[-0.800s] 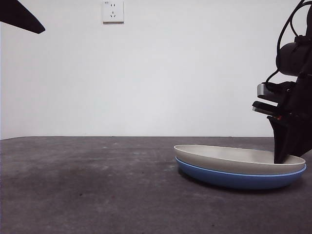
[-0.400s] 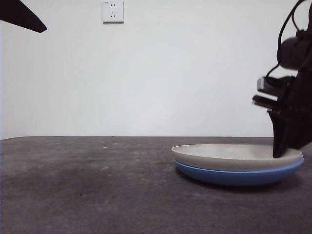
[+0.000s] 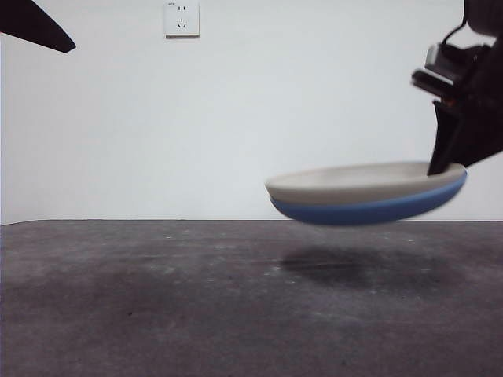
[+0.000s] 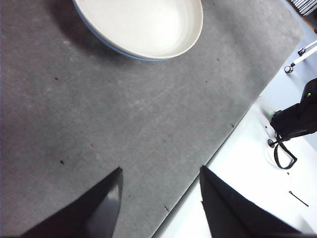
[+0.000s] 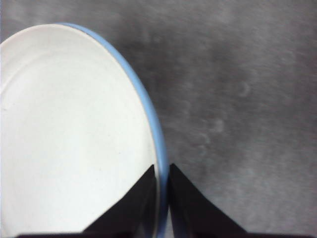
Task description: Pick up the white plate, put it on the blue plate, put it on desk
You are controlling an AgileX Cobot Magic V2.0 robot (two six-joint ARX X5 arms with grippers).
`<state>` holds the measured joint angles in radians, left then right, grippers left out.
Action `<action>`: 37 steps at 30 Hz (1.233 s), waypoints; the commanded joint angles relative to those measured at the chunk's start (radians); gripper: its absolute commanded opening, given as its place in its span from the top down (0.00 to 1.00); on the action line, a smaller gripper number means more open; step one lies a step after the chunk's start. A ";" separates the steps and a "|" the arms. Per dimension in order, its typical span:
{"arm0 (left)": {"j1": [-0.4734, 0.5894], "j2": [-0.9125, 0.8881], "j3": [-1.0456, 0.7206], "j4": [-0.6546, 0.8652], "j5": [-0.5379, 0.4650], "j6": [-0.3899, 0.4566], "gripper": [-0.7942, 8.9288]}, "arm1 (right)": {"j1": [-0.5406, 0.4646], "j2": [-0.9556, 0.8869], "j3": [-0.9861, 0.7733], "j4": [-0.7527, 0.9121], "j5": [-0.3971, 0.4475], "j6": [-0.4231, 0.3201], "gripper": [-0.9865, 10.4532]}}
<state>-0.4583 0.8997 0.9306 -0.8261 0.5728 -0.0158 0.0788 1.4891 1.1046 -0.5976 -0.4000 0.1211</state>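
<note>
The white plate (image 3: 357, 179) lies nested in the blue plate (image 3: 369, 209), and both hang in the air above the desk (image 3: 157, 298), tilted up toward the right. My right gripper (image 3: 448, 166) is shut on the rims of the two stacked plates at their right edge. In the right wrist view its jaws pinch the blue plate's rim (image 5: 148, 114) with the white plate (image 5: 69, 129) inside it, right gripper (image 5: 161, 173). My left gripper (image 4: 158, 198) is open and empty, well away from the white plate (image 4: 148, 22).
A wall socket (image 3: 181, 18) sits high on the white back wall. The left arm shows as a black tip (image 3: 35, 27) at the top left corner. The desk's edge (image 4: 233, 134) and a pale floor with cables lie beyond.
The right gripper has risen, lifting both stacked plates off the desk; a shadow now lies beneath them. The left arm has not moved.
</note>
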 commanded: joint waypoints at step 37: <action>-0.004 0.002 0.012 0.011 0.004 0.011 0.67 | 0.349 0.238 0.006 0.156 0.097 0.134 0.91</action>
<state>-0.4583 0.8970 0.9306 -0.8261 0.5728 -0.0158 0.4198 1.7084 1.1023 -0.4557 -0.3065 0.2409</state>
